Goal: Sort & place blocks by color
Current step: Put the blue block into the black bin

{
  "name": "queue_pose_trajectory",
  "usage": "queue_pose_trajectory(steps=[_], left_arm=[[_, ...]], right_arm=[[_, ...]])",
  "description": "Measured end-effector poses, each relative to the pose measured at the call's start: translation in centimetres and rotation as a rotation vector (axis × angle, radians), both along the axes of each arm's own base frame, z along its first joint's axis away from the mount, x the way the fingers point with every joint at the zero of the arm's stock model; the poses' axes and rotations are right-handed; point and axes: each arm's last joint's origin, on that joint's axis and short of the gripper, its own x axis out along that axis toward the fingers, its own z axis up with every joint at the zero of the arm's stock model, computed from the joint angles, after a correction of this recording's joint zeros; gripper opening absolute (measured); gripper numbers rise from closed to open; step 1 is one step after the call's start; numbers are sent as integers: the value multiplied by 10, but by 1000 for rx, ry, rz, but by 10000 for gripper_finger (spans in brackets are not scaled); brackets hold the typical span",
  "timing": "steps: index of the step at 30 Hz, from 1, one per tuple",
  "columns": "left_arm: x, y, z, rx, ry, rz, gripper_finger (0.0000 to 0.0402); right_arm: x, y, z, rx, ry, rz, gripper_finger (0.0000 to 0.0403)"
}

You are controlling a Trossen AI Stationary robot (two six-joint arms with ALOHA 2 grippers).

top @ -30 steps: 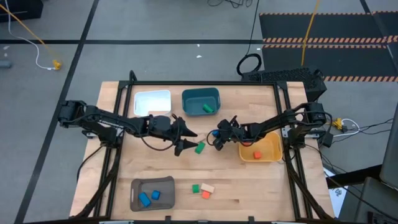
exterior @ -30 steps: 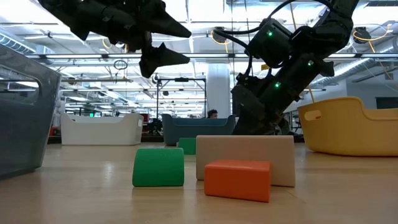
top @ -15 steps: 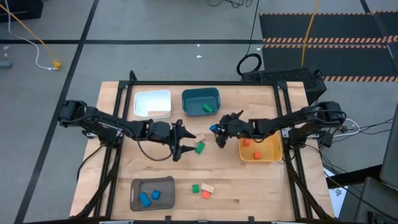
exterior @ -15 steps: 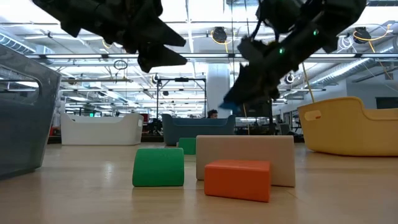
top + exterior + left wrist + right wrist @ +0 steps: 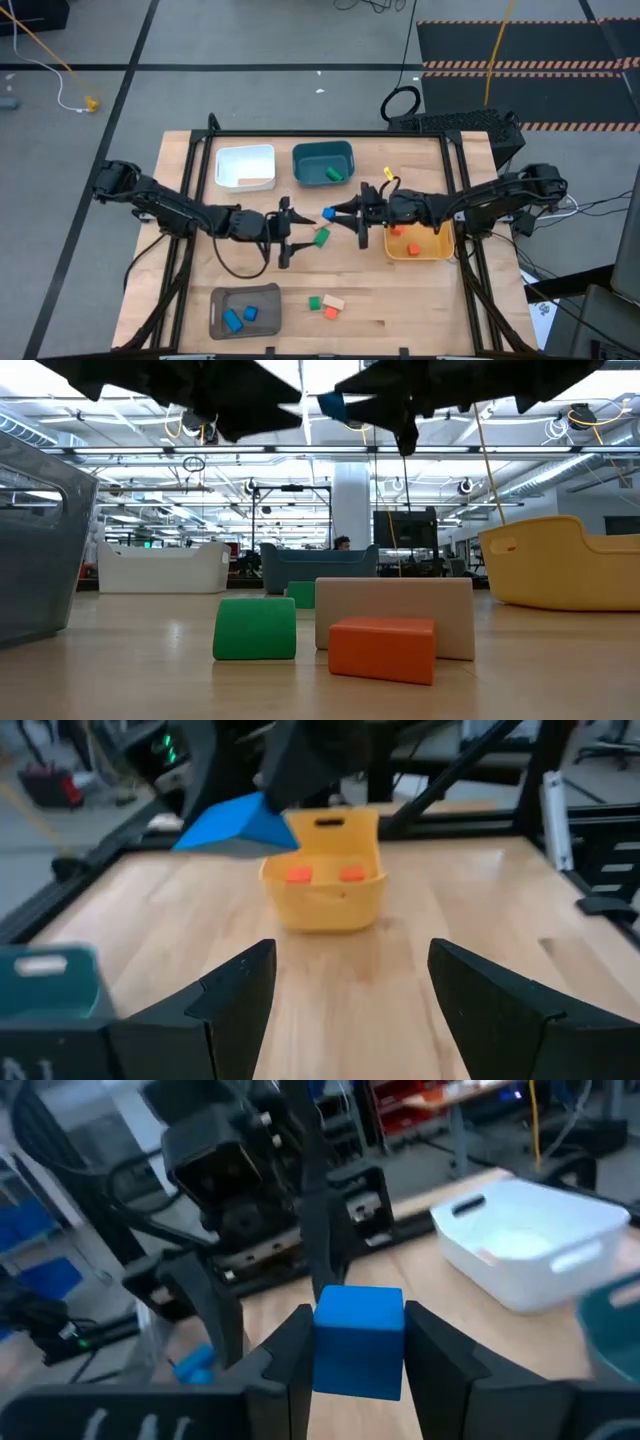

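Observation:
My right gripper (image 5: 338, 213) is shut on a blue block (image 5: 328, 213), high over the table's middle and level with my left gripper. My left gripper (image 5: 291, 232) stands open just left of it, facing it, with nothing between its fingers (image 5: 352, 960). A green block (image 5: 321, 237) lies flat on the table below the two grippers. Near the front edge, a green (image 5: 255, 628), a tan (image 5: 395, 615) and a red-orange block (image 5: 382, 648) rest together on the table. My right gripper pinches the blue block by two opposite side faces (image 5: 322, 1342) between its two fingers (image 5: 428, 1348). The fingers come in level from the table's right side. The block (image 5: 330, 405) hangs lifted clear, well above the table.
A white bin (image 5: 246, 167) and a teal bin (image 5: 323, 153) holding a green block stand at the far edge. A yellow bin (image 5: 436, 243) with red-orange blocks is at the right. A grey bin (image 5: 222, 305) with blue blocks is at the near left.
My right gripper has risen from near the table with the blue block, tipping from pointing down to level and shifting a little toward the table's left. The block is now lifted clear. My left gripper has swung slightly toward the near edge and rolled, staying open.

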Motion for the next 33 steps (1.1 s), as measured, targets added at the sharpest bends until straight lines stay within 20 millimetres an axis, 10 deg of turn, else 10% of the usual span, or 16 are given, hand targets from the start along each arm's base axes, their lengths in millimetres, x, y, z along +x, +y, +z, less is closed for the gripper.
queue_pose_trajectory(steps=[33], left_arm=[[2, -5, 22, 597, -203, -99, 264]], right_arm=[[-3, 30, 7, 321, -70, 79, 106]])
